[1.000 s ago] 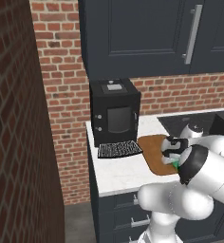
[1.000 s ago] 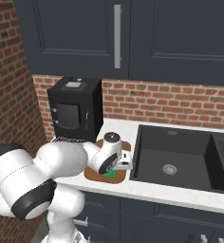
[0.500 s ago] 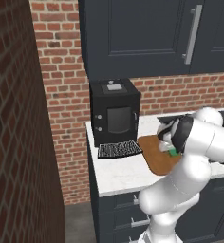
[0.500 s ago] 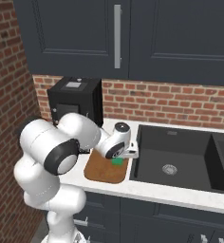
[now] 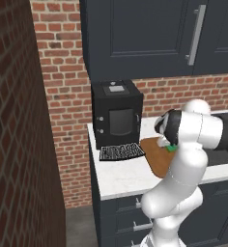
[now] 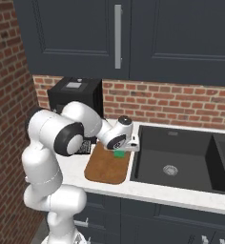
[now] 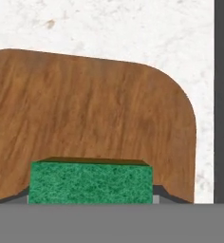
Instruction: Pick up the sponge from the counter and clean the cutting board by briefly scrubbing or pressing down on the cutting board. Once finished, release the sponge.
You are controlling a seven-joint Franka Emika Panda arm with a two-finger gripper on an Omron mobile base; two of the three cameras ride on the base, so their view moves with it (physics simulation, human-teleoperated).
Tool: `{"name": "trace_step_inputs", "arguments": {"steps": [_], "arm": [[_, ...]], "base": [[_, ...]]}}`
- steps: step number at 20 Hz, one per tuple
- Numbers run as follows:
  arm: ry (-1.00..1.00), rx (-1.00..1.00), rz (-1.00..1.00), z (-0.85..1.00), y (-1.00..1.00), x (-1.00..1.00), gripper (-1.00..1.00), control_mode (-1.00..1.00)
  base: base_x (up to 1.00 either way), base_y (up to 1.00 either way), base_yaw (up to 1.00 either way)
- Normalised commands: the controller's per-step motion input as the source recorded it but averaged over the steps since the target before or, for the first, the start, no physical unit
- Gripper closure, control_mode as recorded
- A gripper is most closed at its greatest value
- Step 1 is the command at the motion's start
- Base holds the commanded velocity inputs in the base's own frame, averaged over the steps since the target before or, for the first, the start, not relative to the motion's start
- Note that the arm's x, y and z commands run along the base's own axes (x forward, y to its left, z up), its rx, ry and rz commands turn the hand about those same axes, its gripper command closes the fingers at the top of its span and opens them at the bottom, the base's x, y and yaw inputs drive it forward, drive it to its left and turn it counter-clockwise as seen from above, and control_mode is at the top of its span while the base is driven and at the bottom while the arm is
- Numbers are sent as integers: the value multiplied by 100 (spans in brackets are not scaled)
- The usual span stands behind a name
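Note:
The green sponge [image 7: 90,182] sits between my gripper's [image 7: 91,198] two fingertips, and its underside rests on the brown wooden cutting board [image 7: 85,114]. In the right base view, the gripper [image 6: 125,148] hangs over the board's [image 6: 104,167] far corner by the sink, with the sponge [image 6: 119,154] under it. The left base view has the sponge [image 5: 172,148] peeking out below the wrist, at the back of the board [image 5: 154,155]. The white counter [image 5: 123,176] carries the board. The sponge's yellow layer shows only as a thin, shadowed strip along the edge of the green.
A black box appliance [image 5: 117,113] stands at the back of the counter, with a black ribbed mat [image 5: 121,152] in front of it, left of the board. The dark sink [image 6: 176,162] lies right beside the board. Dark cabinets [image 6: 119,38] hang overhead.
The hand has carried the sponge from the board's front part to its far corner near the sink. The elbow has swung up and outward.

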Motion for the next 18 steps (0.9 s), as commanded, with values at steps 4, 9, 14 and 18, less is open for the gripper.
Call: {"name": "trace_step_inputs", "arguments": {"steps": [4, 9, 14, 18], "arm": [[0, 0, 0, -2, 18, -3, 100, -100], [0, 0, 0, -15, 16, -47, 100, -100], [0, 0, 0, -24, 19, -71, 100, -100], [0, 0, 0, -17, 23, -57, 100, -100]], "base": [[0, 0, 0], [0, 0, 0], [0, 0, 0], [0, 0, 0]]}}
